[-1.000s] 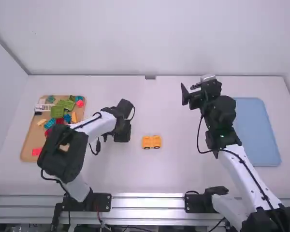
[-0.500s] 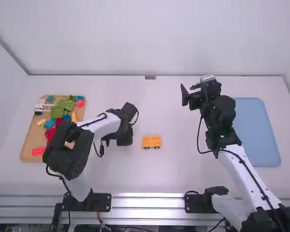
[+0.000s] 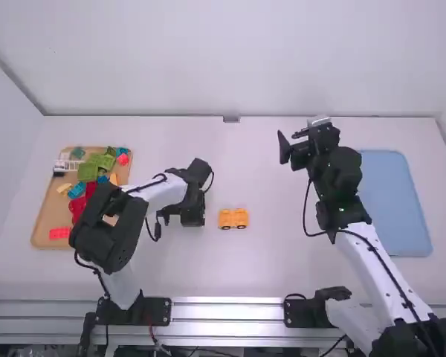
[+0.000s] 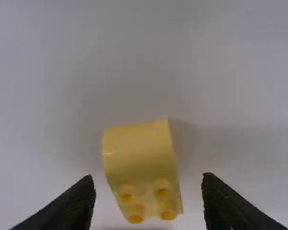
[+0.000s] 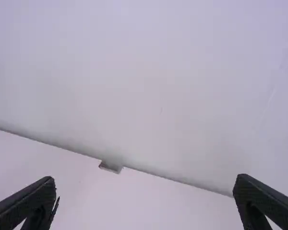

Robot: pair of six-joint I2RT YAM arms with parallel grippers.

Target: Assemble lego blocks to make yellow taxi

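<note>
Well, the left claw (image 3: 192, 216) hangs low over the bench (image 3: 267, 275), pointing down. Its two fingers (image 4: 69, 206) stand apart; between them sits one yellow block (image 4: 143, 167), ungripped, with four studs and a curved face. The arm behind is folded, its elbow out to the left and its white forearm (image 3: 162, 191) slanting in.

Just beside that claw, on its right, I see one yellow car piece (image 3: 233, 219) on the bench, two wheels on the side nearest the arm bases.

Farther off to its right, well apart, the right claw (image 3: 291, 140) is raised and empty, its two fingers spread, aimed toward the one back wall (image 5: 149, 86). To that claw's right lies one blue tray (image 3: 395, 204).

Out left of the left claw is one tan tray (image 3: 42, 239) of mixed blocks, one white lattice piece (image 3: 68, 165) among them; the arm covers some, so I can't count them all.
</note>
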